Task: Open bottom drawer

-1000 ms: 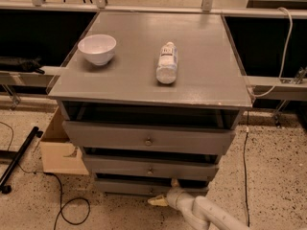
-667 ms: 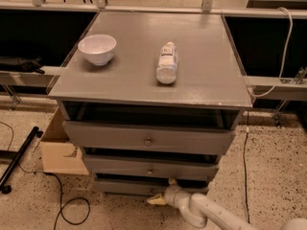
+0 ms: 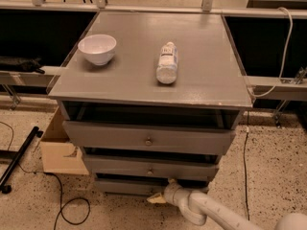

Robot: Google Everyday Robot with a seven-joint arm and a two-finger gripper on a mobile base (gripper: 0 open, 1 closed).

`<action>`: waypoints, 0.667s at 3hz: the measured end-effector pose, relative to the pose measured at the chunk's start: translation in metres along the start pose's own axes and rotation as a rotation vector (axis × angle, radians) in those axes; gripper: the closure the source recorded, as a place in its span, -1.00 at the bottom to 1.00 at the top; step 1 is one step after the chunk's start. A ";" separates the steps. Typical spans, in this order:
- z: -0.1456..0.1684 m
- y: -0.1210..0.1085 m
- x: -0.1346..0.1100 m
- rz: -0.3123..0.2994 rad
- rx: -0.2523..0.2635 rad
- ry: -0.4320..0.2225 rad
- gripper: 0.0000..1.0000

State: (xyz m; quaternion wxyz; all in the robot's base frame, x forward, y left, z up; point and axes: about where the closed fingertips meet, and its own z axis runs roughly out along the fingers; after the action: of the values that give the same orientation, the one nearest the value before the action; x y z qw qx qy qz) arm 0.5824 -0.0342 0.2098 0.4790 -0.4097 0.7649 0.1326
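Observation:
The bottom drawer (image 3: 125, 186) is the lowest, slimmest grey front of the cabinet (image 3: 153, 85), low in the camera view. My gripper (image 3: 155, 198) is pressed against the middle of that front, where its knob shows dimly just left of the gripper. The white arm (image 3: 206, 211) reaches in from the lower right corner. Above it are the middle drawer (image 3: 148, 168) with its round knob and the taller top drawer (image 3: 148, 139). Dark gaps show above each drawer front.
On the cabinet top stand a white bowl (image 3: 97, 48) at the left and a bottle (image 3: 167, 63) lying on its side at the middle. A cardboard box (image 3: 56, 150) sits left of the cabinet. Cables (image 3: 67, 210) and a black bar (image 3: 19, 157) lie on the speckled floor.
The arm's wrist has crept slightly up and left toward the bottom drawer front. The drawers, bowl and bottle have not visibly moved.

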 end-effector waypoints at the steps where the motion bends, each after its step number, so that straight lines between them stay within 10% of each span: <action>1: -0.010 -0.019 -0.010 0.075 -0.029 -0.037 -1.00; 2: -0.010 -0.019 -0.010 0.075 -0.029 -0.037 -1.00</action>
State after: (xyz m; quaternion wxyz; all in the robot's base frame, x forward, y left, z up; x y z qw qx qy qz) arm 0.5924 -0.0469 0.2264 0.4816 -0.3851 0.7688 0.1692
